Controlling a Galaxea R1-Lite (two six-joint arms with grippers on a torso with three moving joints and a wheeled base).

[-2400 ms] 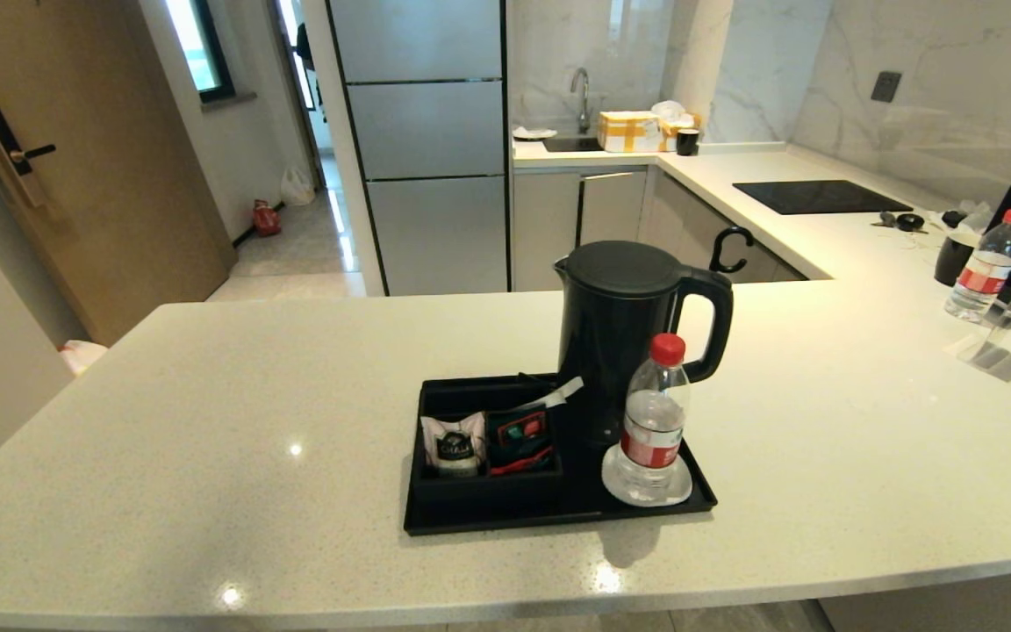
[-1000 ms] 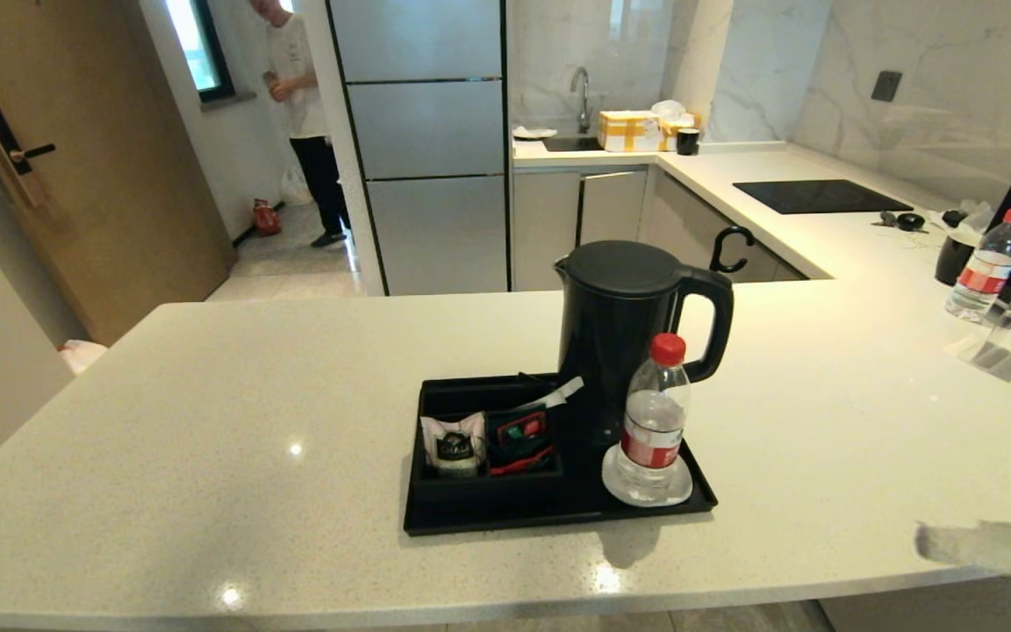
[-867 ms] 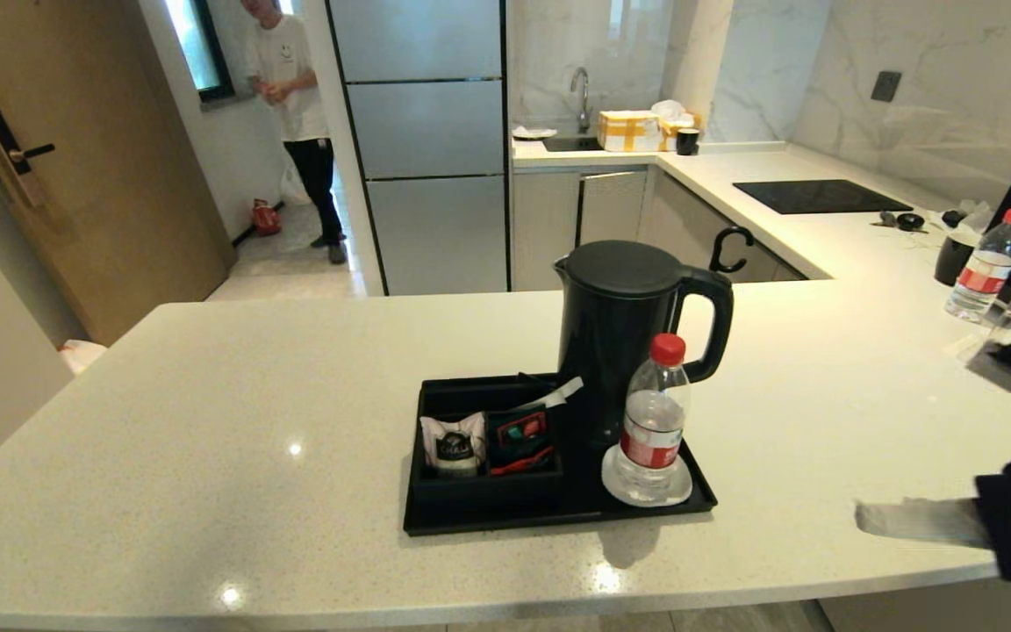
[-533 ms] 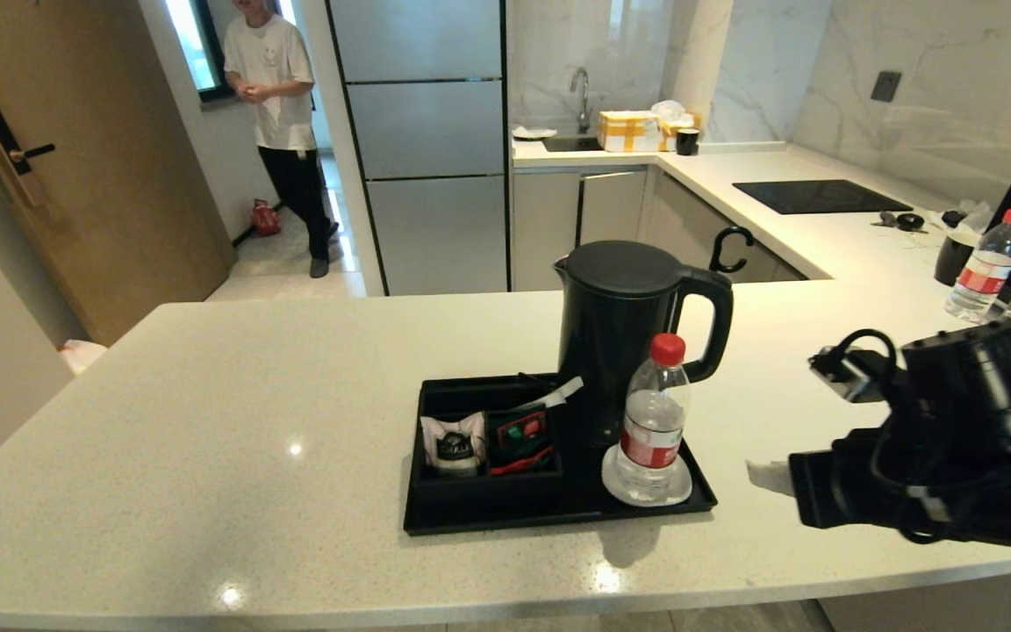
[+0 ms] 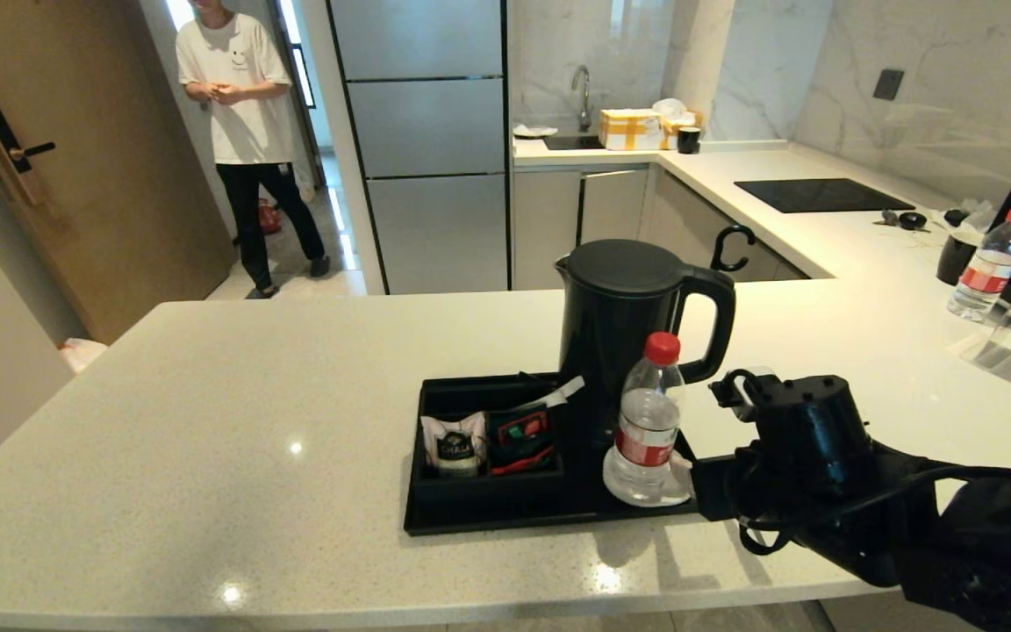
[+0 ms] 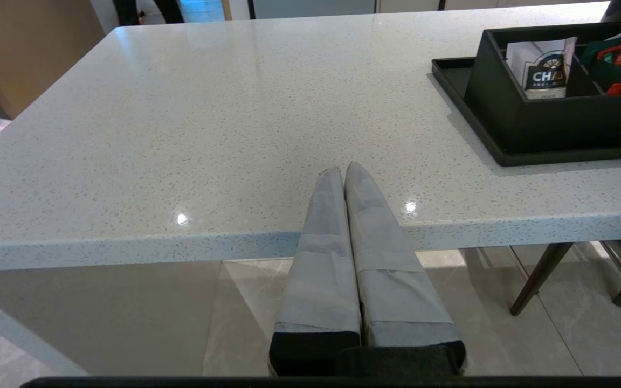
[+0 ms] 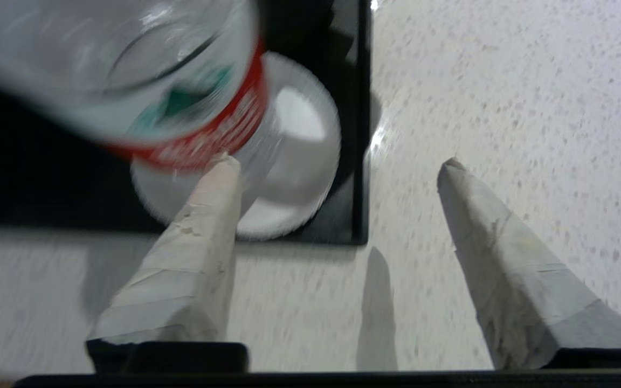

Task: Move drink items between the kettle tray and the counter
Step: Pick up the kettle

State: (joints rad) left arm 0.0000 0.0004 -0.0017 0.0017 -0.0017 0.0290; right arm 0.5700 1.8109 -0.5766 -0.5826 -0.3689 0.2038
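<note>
The black kettle point(image 5: 624, 333) stands at the back of the kettle tray point(image 5: 558, 520) on the counter point(image 5: 251, 395). The red-capped water bottle point(image 5: 646, 421) stands on the white coaster point(image 5: 677, 494) at the tray's front right corner. My right gripper point(image 5: 681, 470) is low beside that corner and open point(image 7: 337, 160). One of its fingers point(image 7: 208, 215) touches the bottle point(image 7: 127, 81) at its label; the other hangs over bare counter. The sachet point(image 5: 453, 446) sits in a front compartment. My left gripper point(image 6: 343, 168) is shut on nothing at the counter's front edge, left of the tray point(image 6: 504, 156).
Red-and-green packets point(image 5: 519, 439) fill the compartment beside the sachet. A second bottle point(image 5: 984, 263), a dark cup point(image 5: 953, 254) and a screen stand at the far right. The black hob point(image 5: 821, 195) lies behind. A person point(image 5: 242, 132) stands by the door.
My right arm has swept in from the right edge to the tray's front right corner and reached the bottle. The person has walked closer. The left arm has not moved.
</note>
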